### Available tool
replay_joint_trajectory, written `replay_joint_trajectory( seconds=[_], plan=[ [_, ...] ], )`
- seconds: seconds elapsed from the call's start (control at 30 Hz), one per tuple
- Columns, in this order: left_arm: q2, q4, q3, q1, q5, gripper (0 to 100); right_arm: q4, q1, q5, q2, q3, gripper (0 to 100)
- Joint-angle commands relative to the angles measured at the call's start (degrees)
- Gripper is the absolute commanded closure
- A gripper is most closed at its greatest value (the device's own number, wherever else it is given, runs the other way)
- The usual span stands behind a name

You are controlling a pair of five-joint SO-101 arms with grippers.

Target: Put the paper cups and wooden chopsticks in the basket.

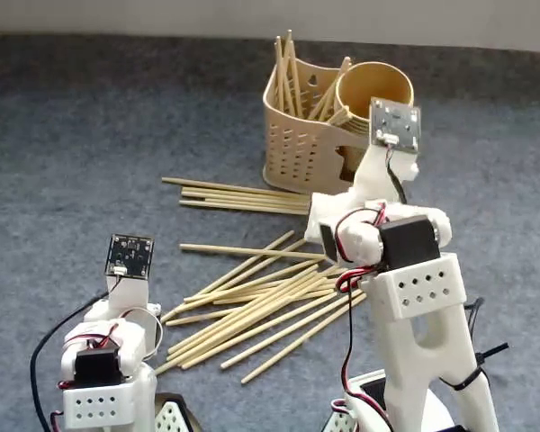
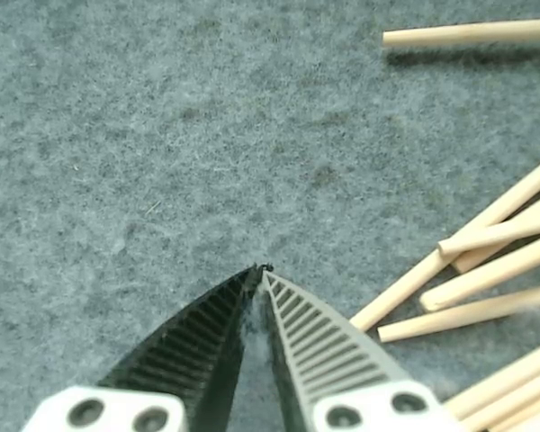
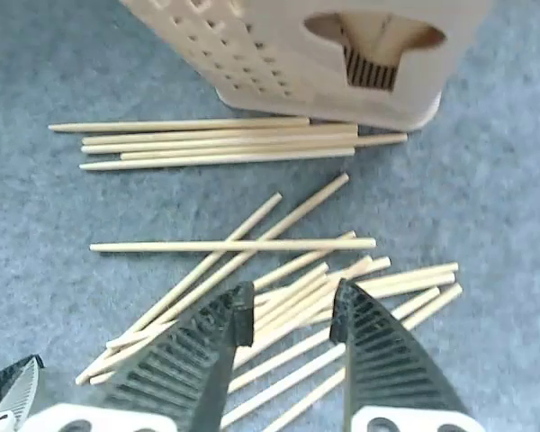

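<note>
End effectors, near side: your left end effector sits closed and empty over bare worktop, beside the loose wooden chopsticks. Your right end effector hangs open above that pile. Set its jaws across one or two sticks near mid-length before closing. Farther off, a row of sticks lies just before the basket, which holds a stack of paper cups and several chopsticks.
</note>
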Motion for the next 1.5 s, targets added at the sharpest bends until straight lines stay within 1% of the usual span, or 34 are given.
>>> replay_joint_trajectory(
  seconds=[0.0,0.1,0.33,0.57,0.73,0.87,0.97,1.17,1.27,1.47],
  plan=[
    [-0.5,0.1,1.1,-0.4,-0.2,98,1.3,-0.2,-3.5,-2.2,6.3,85.0],
    [-0.5,0.1,1.1,-0.4,-0.2,98,-0.7,1.2,-3.8,-2.2,12.8,85.0],
    [-0.5,0.1,1.1,-0.4,-0.2,98,-12.9,10.9,-3.4,-1.6,26.5,85.0],
    [-0.5,0.1,1.1,-0.4,-0.2,98,-18.2,13.1,-3.4,-1.5,34.9,85.0],
    [-0.5,0.1,1.1,-0.4,-0.2,98,-22.4,16.2,-3.4,-0.7,37.1,85.0],
    [-0.5,0.1,1.1,-0.4,-0.2,98,-24.1,17.3,-3.5,5.6,37.1,85.0],
    [-0.5,0.1,1.1,-0.4,-0.2,98,-24.5,19.5,-3.5,10.7,36.6,85.0],
    [-0.5,0.1,1.1,-0.4,-0.2,98,-25.8,22.1,-3.5,18.2,32.7,85.0],
    [-0.5,0.1,1.1,-0.4,-0.2,98,-25.9,23.4,-3.5,19.9,32.7,85.0],
    [-0.5,0.1,1.1,-0.4,-0.2,98,-25.9,23.3,-3.9,19.9,30.5,85.0]
  ],
)
